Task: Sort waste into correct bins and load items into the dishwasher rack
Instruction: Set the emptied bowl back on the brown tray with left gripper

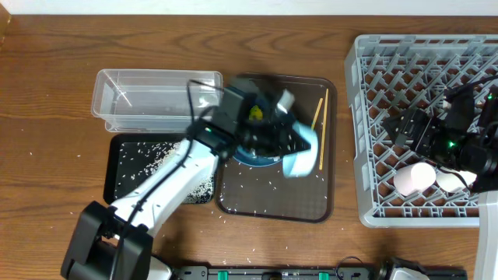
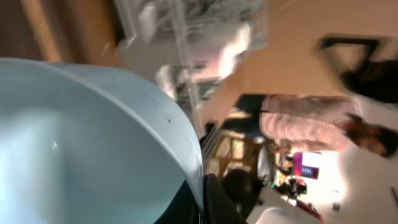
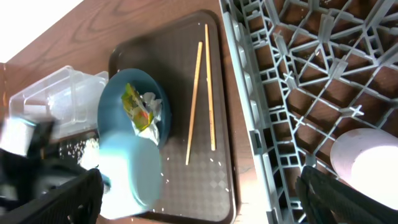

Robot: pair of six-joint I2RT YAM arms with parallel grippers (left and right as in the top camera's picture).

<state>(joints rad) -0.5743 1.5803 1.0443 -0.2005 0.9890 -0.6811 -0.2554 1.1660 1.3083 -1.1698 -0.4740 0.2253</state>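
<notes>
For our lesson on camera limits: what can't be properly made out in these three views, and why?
Overhead: blue plate mostly covered by the left arm and the motion-blurred bowl.
Left wrist: the bowl fills half the frame; everything behind is blurred.
Right wrist: pale cup cut off by the right edge.
Overhead: rice grains too small to count.

A pale bowl (image 1: 296, 155) tilts above the blue plate (image 3: 112, 106) holding wrapper (image 3: 134, 106) and tissue (image 3: 154, 106); two chopsticks (image 3: 209, 87) lie beside. Pink cup (image 1: 412, 177) and white cup (image 1: 451, 180) sit in the grey rack (image 1: 373, 93); rice (image 1: 156, 152) speckles the black tray (image 1: 115, 187).
</notes>
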